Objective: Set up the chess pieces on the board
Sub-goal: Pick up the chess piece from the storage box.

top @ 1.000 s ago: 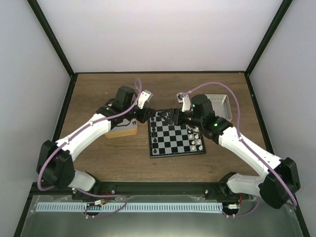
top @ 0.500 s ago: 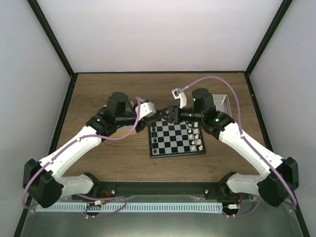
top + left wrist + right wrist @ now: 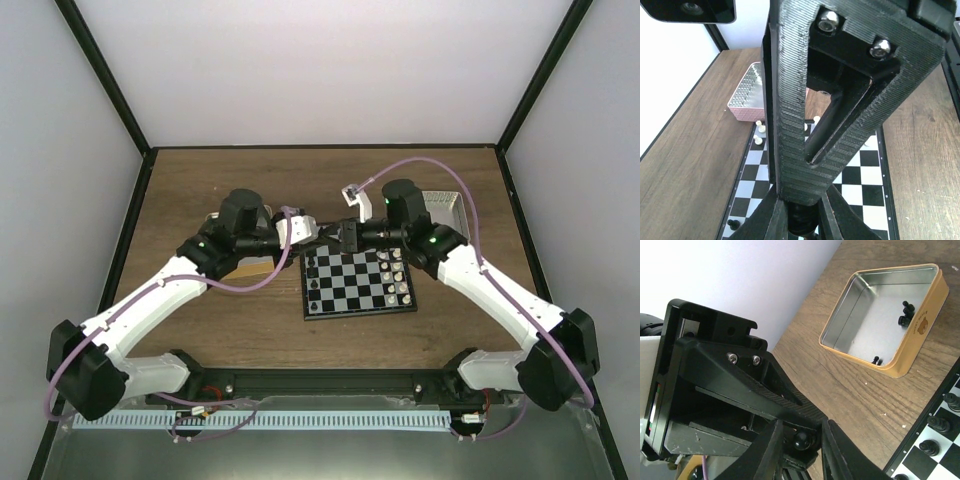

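The board [image 3: 355, 292] lies mid-table, black chess pieces [image 3: 314, 276] along its left edge and white ones [image 3: 398, 281] along its right. Over its far left corner my two grippers meet tip to tip. My left gripper [image 3: 802, 223] is shut on a black pawn [image 3: 801, 219]. From the other side, my right gripper [image 3: 801, 441] has its fingers around the same pawn [image 3: 801, 439], whose round head shows between them. In the top view the left gripper [image 3: 318, 232] and the right gripper [image 3: 338, 236] hide the pawn.
A gold tin [image 3: 885, 320] holding several black pieces sits left of the board, partly under my left arm [image 3: 250, 265]. A pink-sided metal tin [image 3: 747, 92] stands at the board's far right [image 3: 445, 210]. Dark frame posts and white walls border the table.
My right gripper's jaws are closing from wide open around the pawn held by the left. Both wrists have turned while staying over the board's far left corner.
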Motion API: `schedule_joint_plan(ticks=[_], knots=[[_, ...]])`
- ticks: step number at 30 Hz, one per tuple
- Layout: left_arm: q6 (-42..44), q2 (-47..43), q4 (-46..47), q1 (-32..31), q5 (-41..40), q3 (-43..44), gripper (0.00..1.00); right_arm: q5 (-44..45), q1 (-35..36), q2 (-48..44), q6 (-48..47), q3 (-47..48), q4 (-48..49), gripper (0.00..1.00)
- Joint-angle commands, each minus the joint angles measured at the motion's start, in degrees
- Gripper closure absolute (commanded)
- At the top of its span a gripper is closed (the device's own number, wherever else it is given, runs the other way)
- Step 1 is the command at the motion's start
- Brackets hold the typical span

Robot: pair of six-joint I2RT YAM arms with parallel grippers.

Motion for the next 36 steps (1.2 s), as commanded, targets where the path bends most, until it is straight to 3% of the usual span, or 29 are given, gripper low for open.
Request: schedule_joint_plan(ticks=[1,6,8,10,14,18,23,27,29,36], knots=[[2.91,0.19,0.55,-0.36,1.28,-0.09,0.90,-1.14,-0.31,0.36,0.80,0.13,0.65,0.82],[1.74,0.33,0.73,-0.45,1.49,0.21,0.86,-0.79,-0.31,-0.07,1.99,-1.21,1.81,0.97],[0.68,0.14,1.40,-0.52,1.86,0.01,0.81,-0.25,-0.28,-0.44,2.35,-1.64,2.13,0.99],[-1.07,-0.05,2.38,-0.57,1.67,-0.31,0.73,0.49,-0.27,-0.96,2.82,-2.18,2.79,0.99],[-6.75,-1.59,6.28,-0.53,0.26,-2.38,0.45,3.61,-0.31,-2.92,3.99,-3.57,4.79,0.99],[-11.87,-5.30,11.72,-0.53,0.81,-6.62,0.34,7.66,-0.28,-6.22,5.67,-5.98,7.62,0.99],[-27.04,-8.64,19.93,-0.46,-4.53,-9.06,0.31,9.41,-0.31,-11.01,9.06,-9.96,14.14,0.99],[-41.66,-9.98,30.54,-0.53,3.10,-11.03,0.32,10.19,-0.31,-14.84,12.51,-13.06,20.25,0.99],[-50.58,-10.20,34.43,-0.53,2.05,-11.25,0.32,10.26,-0.31,-16.61,13.95,-14.07,23.18,0.99],[-72.85,-7.20,34.29,-0.53,-1.85,-5.66,0.36,10.44,-0.31,-21.28,17.39,-16.00,32.60,0.99]])
